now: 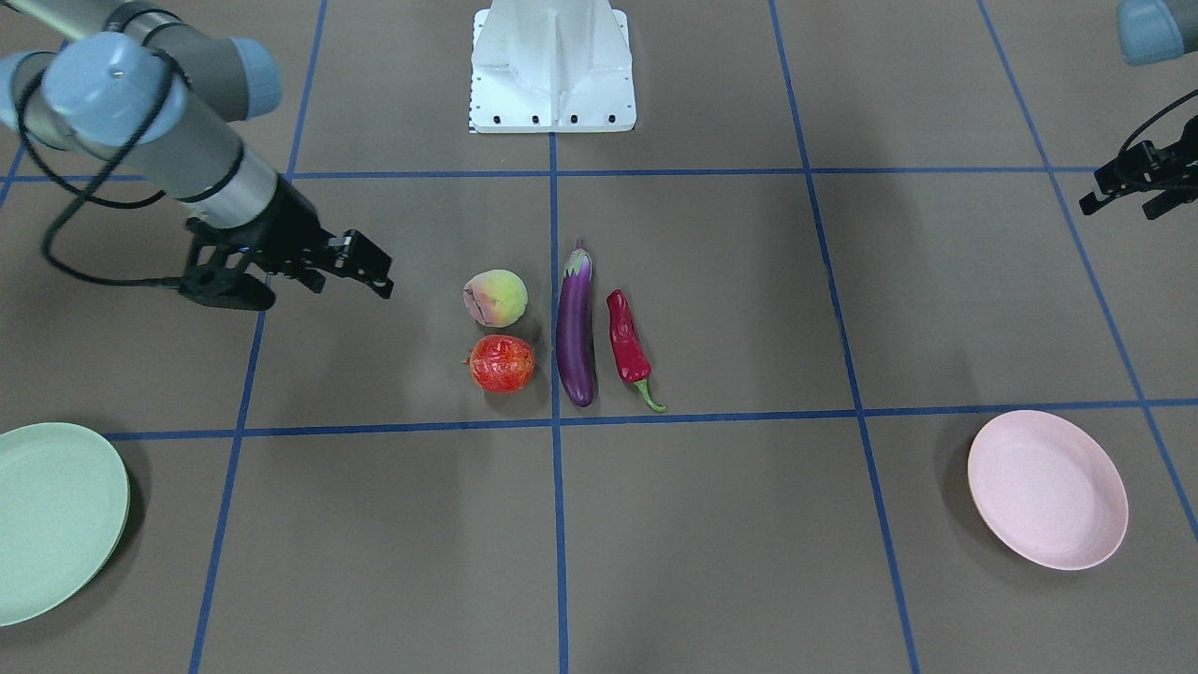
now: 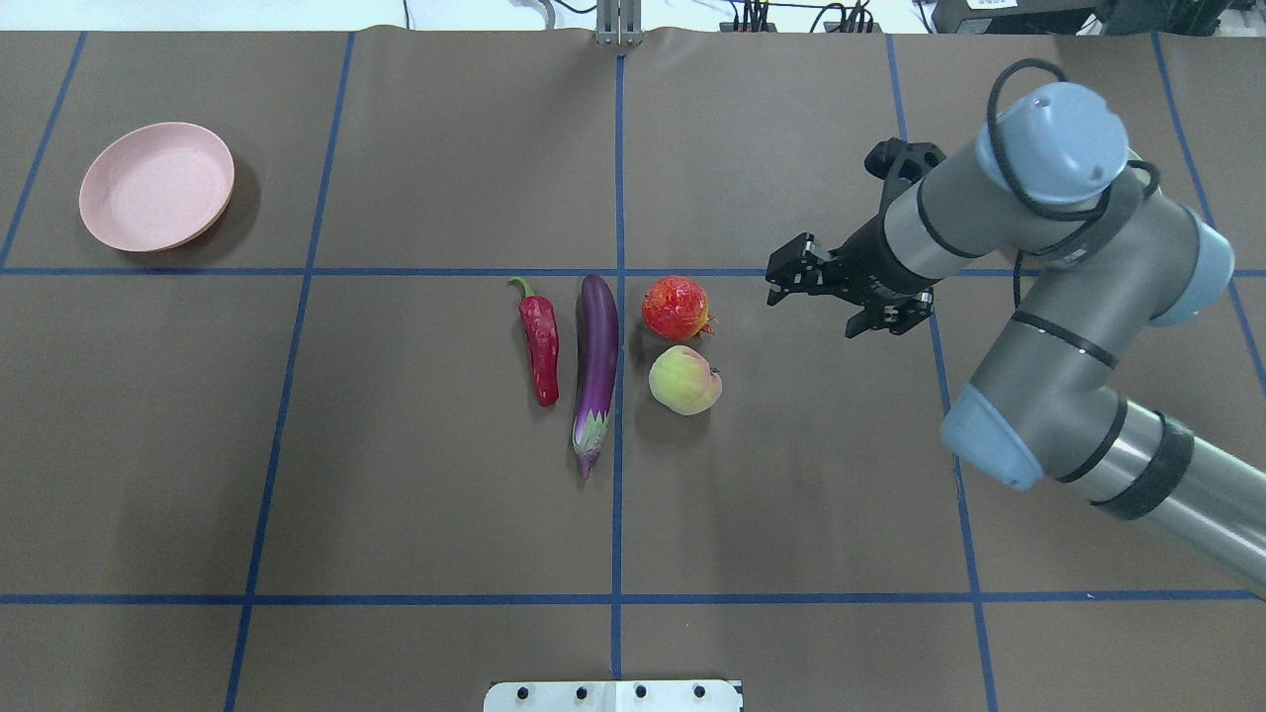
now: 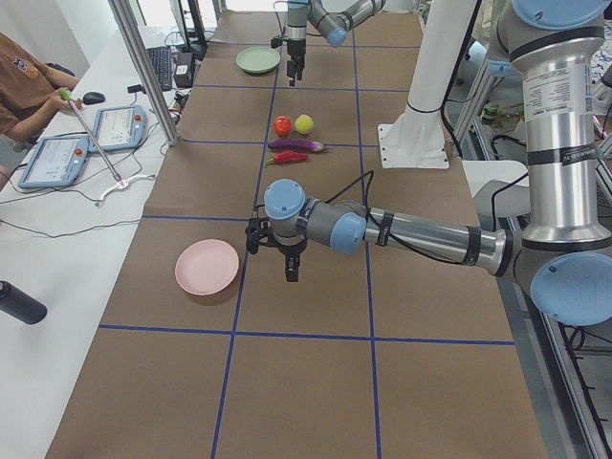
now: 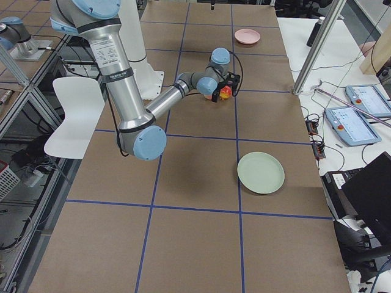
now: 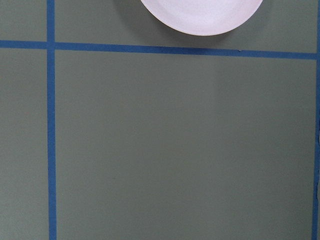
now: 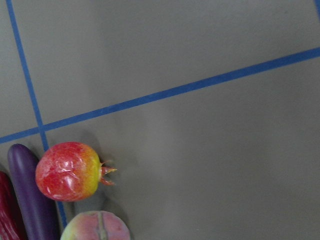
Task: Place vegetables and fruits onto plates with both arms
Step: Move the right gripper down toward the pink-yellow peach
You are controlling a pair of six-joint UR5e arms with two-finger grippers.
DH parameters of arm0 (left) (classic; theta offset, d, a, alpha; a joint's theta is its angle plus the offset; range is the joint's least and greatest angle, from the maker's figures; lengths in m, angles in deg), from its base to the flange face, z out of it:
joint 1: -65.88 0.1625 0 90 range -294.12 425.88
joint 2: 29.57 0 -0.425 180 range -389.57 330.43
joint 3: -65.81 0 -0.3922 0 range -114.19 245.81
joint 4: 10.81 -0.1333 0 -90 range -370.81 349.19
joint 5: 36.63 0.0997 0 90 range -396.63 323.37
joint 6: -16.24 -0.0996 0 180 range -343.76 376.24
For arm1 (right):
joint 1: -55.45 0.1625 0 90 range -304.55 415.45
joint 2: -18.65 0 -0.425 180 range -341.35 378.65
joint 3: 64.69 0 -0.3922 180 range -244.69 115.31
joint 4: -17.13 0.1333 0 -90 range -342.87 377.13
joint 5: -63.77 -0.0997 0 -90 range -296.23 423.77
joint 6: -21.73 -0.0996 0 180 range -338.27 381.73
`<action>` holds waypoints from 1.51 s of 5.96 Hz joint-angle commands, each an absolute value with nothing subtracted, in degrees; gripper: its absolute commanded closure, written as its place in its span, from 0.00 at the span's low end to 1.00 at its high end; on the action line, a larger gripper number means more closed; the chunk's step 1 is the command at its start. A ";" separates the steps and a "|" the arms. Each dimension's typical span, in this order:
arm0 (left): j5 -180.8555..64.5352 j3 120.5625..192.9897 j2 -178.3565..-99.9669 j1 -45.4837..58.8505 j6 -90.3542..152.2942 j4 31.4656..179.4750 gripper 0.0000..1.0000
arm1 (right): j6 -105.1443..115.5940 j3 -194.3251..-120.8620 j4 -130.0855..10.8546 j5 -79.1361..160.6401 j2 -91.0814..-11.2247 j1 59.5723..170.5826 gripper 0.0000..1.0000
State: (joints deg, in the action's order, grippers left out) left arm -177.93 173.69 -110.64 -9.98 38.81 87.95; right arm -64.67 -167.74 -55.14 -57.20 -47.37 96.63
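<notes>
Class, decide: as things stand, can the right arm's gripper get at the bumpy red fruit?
Probably yes. The right gripper hangs open near the red fruit, with bare table between them; the peach and eggplant lie on its other sides, off that path.

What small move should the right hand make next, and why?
Probably ease the right hand toward the round red-orange bumpy fruit and lower over it. The hand looks open and empty, hovers beside that fruit, its nearest item, and both the pale mint green plate and pale pink plate hold nothing yet.
</notes>
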 commanded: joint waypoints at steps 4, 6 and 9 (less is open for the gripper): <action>-177.60 173.74 -110.60 -9.88 39.09 87.89 0.00 | -89.96 -161.02 -44.48 -45.74 -44.20 87.79 0.01; -177.60 173.74 -110.60 -9.88 39.00 87.98 0.00 | -89.72 -159.44 -44.39 -45.56 -44.19 86.21 0.01; -177.60 173.65 -110.60 -9.88 39.09 87.98 0.00 | -91.55 -158.99 -44.48 -45.39 -43.06 85.77 0.01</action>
